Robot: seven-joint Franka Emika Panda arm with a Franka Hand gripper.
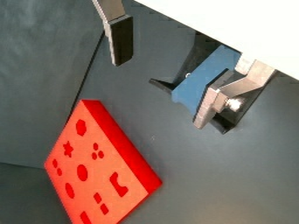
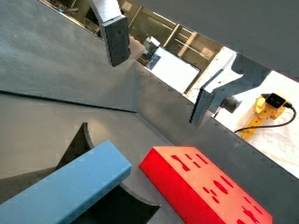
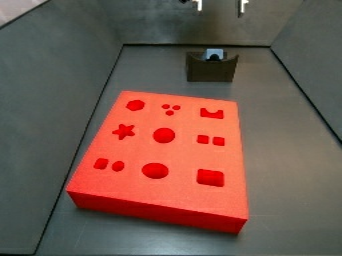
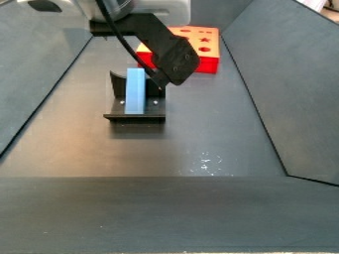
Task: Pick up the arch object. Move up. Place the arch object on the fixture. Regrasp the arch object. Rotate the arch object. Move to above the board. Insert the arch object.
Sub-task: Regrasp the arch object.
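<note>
The arch object (image 4: 137,91), a pale blue oblong block, lies aslant in the dark fixture (image 4: 135,118). Both also show in a side view from the board's side, the arch object (image 3: 211,52) small in the fixture (image 3: 210,68). My gripper (image 3: 221,6) hangs open above them, apart from the block. In a wrist view the gripper (image 1: 160,92) has nothing between its fingers (image 1: 117,37), and the arch object (image 1: 208,75) lies past one finger on the fixture (image 1: 163,85). The red board (image 3: 167,150) with shaped cutouts lies flat on the floor.
Dark sloping walls (image 3: 74,70) enclose the floor on both sides and at the back. The board (image 4: 201,50) lies just behind the fixture. A yellow device (image 2: 267,112) shows outside the enclosure.
</note>
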